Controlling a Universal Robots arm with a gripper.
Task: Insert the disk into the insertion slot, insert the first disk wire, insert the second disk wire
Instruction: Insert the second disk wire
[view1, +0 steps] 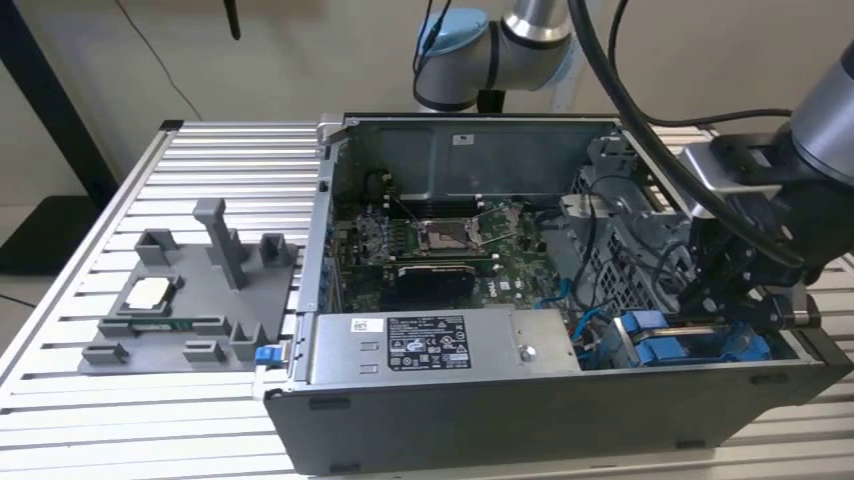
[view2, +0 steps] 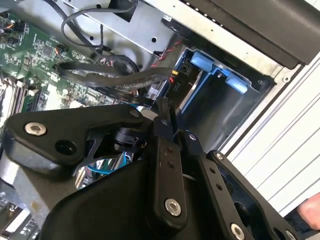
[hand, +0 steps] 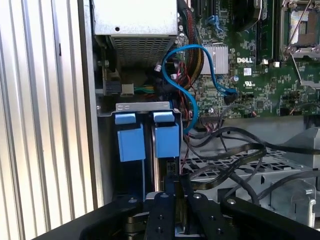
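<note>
The gripper (hand: 171, 192) hangs low inside the open computer case (view1: 534, 420), its black fingers (view2: 163, 122) drawn close together just over the drive corner, though whether they pinch a connector or merely press against something cannot be told from these views. Directly ahead of the fingertips sits the insertion slot (hand: 145, 107), the grey metal cage whose mouth carries bright blue tabs (hand: 131, 142); the disk (view2: 187, 87) lies down inside it, its silver edge and blue carrier visible in the second wrist view, so the first step of the task appears done. Just beside the gripper, a bundle of black cables (hand: 235, 155) loops across the case floor, and a blue data cable (hand: 200, 80) arcs from the motherboard (hand: 250, 55) toward the cage. Whether either disk wire is yet seated cannot be made out; judging by the gripper's position at the drive's rear, the wiring is the work in hand. Farther off, the power-supply box (view1: 427, 345) sits along the case wall, and a grey fixture tray (view1: 187, 300) rests well apart on the slatted table (view1: 80, 400).
</note>
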